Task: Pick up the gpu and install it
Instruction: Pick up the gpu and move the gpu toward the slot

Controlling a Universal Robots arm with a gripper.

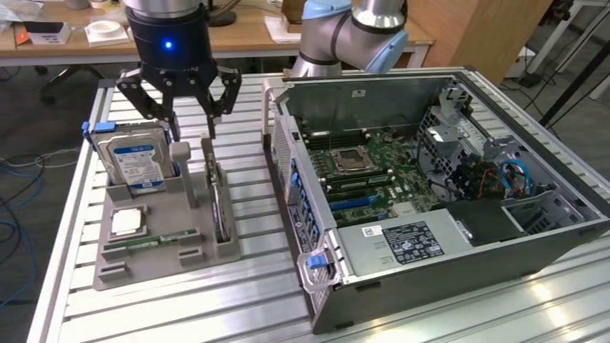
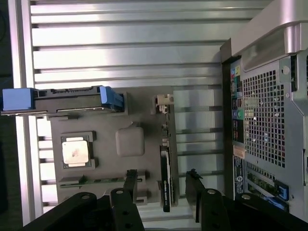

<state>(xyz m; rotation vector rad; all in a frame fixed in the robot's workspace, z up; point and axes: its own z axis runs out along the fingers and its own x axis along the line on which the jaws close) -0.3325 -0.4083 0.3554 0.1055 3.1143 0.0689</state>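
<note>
The open computer case (image 1: 410,207) lies on its side along the worktop's (image 1: 238,314) edge at the exterior view's right, motherboard bared for a card. Over the grey holder's (image 1: 162,214) far end hovers the gripper (image 1: 188,120), jaws spread and empty. The gpu (image 1: 221,211) stands edge-up in the holder's case-side slot, easy to grasp.
</note>
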